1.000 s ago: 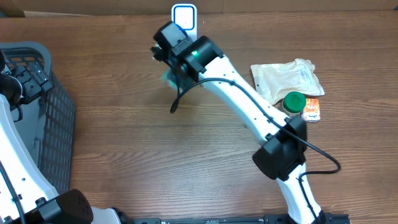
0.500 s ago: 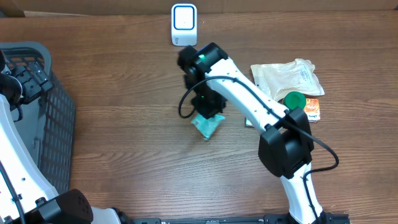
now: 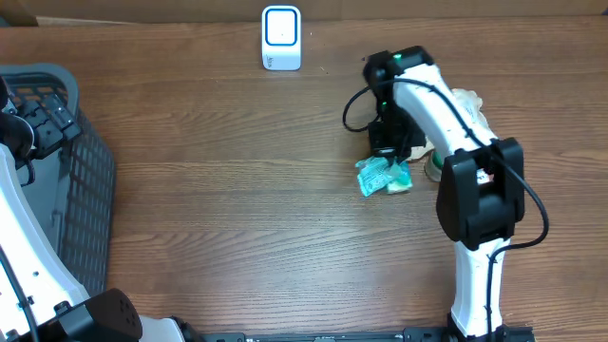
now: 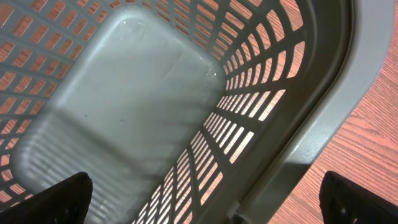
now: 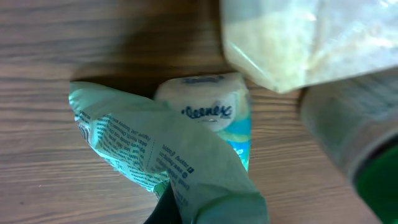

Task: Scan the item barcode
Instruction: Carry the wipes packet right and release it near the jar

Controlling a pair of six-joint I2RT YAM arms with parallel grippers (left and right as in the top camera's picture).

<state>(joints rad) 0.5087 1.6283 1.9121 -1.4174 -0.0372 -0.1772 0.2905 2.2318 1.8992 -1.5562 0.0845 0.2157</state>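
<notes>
Near the right side of the bench (image 3: pixel 190 218), the right hand (image 3: pixel 387 150) hides its fingertips beneath its own wrist. The wrist view shows only a dark sliver, clenched on the green packet (image 3: pixel 378 177). Packet overlaps a Kleenex pack (image 5: pixel 208 112); its print is too blurred to pick out a barcode. Green-lidded jar (image 5: pixel 348 137) is cut off. Left hand (image 4: pixel 208 199) hangs spread wide over the basket (image 4: pixel 298 143), holding nothing. Scanner (image 3: pixel 281 38) stands farthest, well apart.

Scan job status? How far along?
Done: the green printed plastic packet was by the white box scanner a second ago and has left it. In hand: the right end effector, shut on the packet, holds it near the white-blue tissue pack. Left: bagging, probably; the left end effector waits open over the grey plastic basket.
</notes>
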